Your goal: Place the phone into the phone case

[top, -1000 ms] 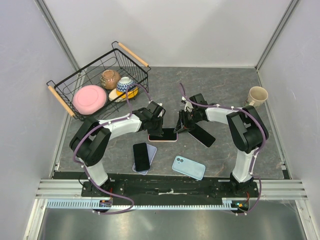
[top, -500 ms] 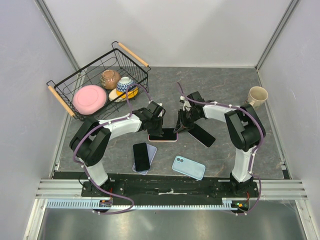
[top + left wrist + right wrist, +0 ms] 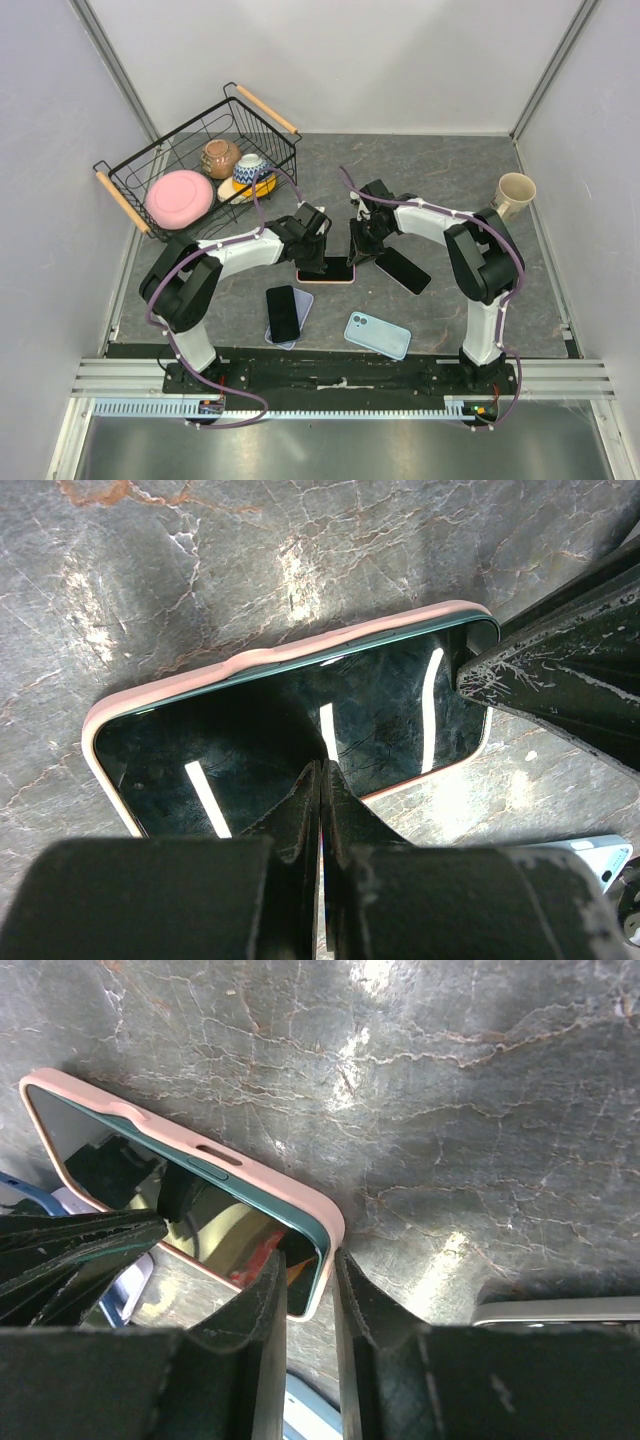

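Near the middle of the worktop [image 3: 440, 170] lies the phone [image 3: 300, 720], screen up, inside the pink phone case [image 3: 250, 665]. The pink rim runs around all the edges that we can see. We cannot tell if the phone is seated fully.

The left gripper [image 3: 320, 790] has its jaws pressed together with no gap. Its tips rest on the glass, near the middle of the screen. The right gripper [image 3: 308, 1290] stands at the right short end of the case. Its jaws are narrow and they straddle one corner: one finger is over the screen and the other is just outside the rim. We cannot tell whether they pinch the rim or only stand around it.

The room around the case is tight. A black phone [image 3: 405, 270] lies just beside its right end, under the right arm. Toward the near edge, a dark phone on a lilac case [image 3: 283, 312] and a light blue phone [image 3: 378, 335] lie near it. The widest bare stone is between the case and the far edge of the worktop. A wire basket [image 3: 150, 160] with dishes stands in the far left corner, and a mug [image 3: 514, 190] stands at the right edge. Both are well apart from the case.
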`<state>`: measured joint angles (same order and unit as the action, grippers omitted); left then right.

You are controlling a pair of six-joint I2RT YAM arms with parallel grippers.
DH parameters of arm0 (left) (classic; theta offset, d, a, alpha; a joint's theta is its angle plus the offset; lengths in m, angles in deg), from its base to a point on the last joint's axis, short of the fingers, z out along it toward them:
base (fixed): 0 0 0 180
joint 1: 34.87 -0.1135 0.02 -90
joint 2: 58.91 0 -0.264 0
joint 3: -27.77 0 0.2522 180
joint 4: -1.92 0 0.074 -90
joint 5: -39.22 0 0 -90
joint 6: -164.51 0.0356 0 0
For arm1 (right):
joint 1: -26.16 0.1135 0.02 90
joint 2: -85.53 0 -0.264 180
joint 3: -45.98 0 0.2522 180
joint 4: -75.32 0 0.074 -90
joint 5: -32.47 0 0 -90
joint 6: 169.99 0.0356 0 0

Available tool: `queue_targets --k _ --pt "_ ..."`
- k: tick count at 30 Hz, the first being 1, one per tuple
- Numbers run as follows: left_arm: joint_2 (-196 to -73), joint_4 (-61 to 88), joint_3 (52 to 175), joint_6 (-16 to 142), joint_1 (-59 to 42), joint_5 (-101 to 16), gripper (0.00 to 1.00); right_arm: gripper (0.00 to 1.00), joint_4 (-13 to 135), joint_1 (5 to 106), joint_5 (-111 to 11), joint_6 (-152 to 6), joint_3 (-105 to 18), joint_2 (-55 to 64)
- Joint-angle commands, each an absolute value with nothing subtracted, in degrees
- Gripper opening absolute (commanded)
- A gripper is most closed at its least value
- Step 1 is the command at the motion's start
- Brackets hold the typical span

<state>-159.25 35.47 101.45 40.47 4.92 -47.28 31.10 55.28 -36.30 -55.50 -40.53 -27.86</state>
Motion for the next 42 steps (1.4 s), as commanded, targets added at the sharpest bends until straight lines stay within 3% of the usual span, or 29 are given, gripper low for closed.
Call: queue_targets --k 1,11,19,28,39,42 --pt "-160.42 39.32 101.12 43.22 5.21 -50.52 0.02 0.22 29.48 59.38 -56.56 -59.78 -37.3 -36.99" --pt "-159.72 39.5 101.73 43.13 5.47 -50.52 0.02 0.2 25.96 62.1 -64.03 -61.0 -40.2 -38.93" --pt "-157.71 39.41 102.61 42.87 5.56 -51.93 0.02 0.19 25.43 67.99 -75.71 -63.2 -41.87 -32.17" --pt "-150.07 35.9 101.12 42.78 5.56 -51.05 0.07 0.27 30.18 68.7 -65.9 -59.26 -42.92 -18.81" --pt "-132.49 33.87 95.06 42.43 4.33 -51.05 0.34 0.36 33.87 63.61 -50.95 -53.54 -43.29 -8.43" --pt "-128.7 34.58 93.21 41.64 2.49 -48.15 0.6 0.42 36.06 59.56 -45.85 -52.66 -40.48 -5.71"
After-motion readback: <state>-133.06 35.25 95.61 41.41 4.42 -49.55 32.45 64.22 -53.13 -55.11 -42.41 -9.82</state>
